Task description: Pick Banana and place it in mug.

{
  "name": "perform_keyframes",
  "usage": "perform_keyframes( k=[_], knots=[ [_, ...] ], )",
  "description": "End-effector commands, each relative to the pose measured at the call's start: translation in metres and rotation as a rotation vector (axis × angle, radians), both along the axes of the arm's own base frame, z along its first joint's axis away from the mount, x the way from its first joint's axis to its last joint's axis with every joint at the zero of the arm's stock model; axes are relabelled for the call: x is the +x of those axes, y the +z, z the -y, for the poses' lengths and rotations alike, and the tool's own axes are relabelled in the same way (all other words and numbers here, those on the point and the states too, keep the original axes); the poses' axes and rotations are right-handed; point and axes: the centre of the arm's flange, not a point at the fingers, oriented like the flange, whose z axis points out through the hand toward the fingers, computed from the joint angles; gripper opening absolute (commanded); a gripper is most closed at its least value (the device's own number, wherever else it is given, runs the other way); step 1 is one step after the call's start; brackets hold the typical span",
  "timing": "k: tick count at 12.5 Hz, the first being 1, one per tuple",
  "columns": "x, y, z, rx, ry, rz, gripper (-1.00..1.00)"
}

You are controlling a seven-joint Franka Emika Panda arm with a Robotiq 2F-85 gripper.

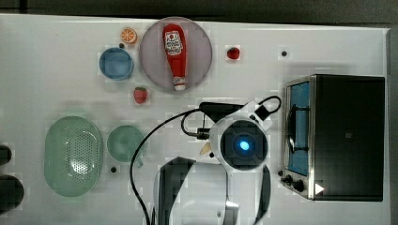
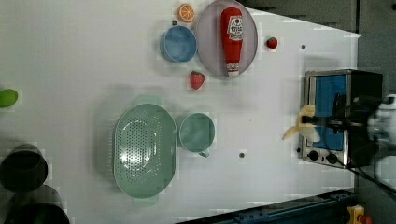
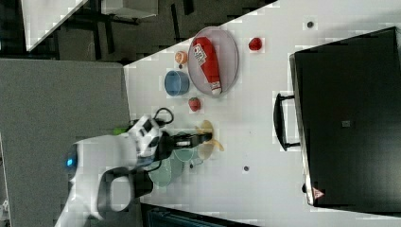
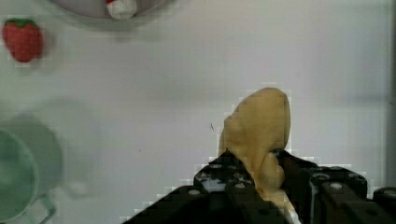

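Observation:
My gripper [image 4: 252, 173] is shut on the Banana [image 4: 259, 133], a pale yellow toy with peel flaps, and holds it in the air above the white table. In the left view the Banana [image 2: 301, 127] hangs at the gripper [image 2: 312, 122] in front of the toaster oven, well to the right of the mug [image 2: 197, 132]. The pale-green mug [image 1: 125, 143] stands upright with nothing in it, left of my arm in the top view. A sliver of the Banana [image 1: 205, 149] peeks out beside my wrist there. In the right view the Banana [image 3: 208, 139] appears next to the mug [image 3: 185, 154].
A green colander [image 1: 72, 154] lies beside the mug. Further back are a blue bowl [image 1: 116, 63], an orange slice [image 1: 128, 35], two strawberries [image 1: 140, 94] [image 1: 233, 53] and a plate [image 1: 150, 61] bearing a ketchup bottle [image 1: 175, 54]. A toaster oven [image 1: 347, 136] blocks the top view's right.

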Motion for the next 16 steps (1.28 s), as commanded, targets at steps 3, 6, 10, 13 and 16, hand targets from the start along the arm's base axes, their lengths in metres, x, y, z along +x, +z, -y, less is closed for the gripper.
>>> perform_keyframes(
  k=[3,6,10,13,16],
  knots=[
    [-0.025,0.063,-0.039,0.004,0.042,-0.077,-0.46],
    [-0.030,0.060,-0.115,-0.049,-0.004,-0.087,-0.46],
    [-0.046,0.036,-0.211,-0.034,-0.177,-0.116,-0.46],
    [-0.042,0.011,-0.252,0.020,-0.261,-0.089,-0.46],
    [-0.033,-0.029,-0.266,0.043,-0.279,-0.107,-0.46]
  ],
)
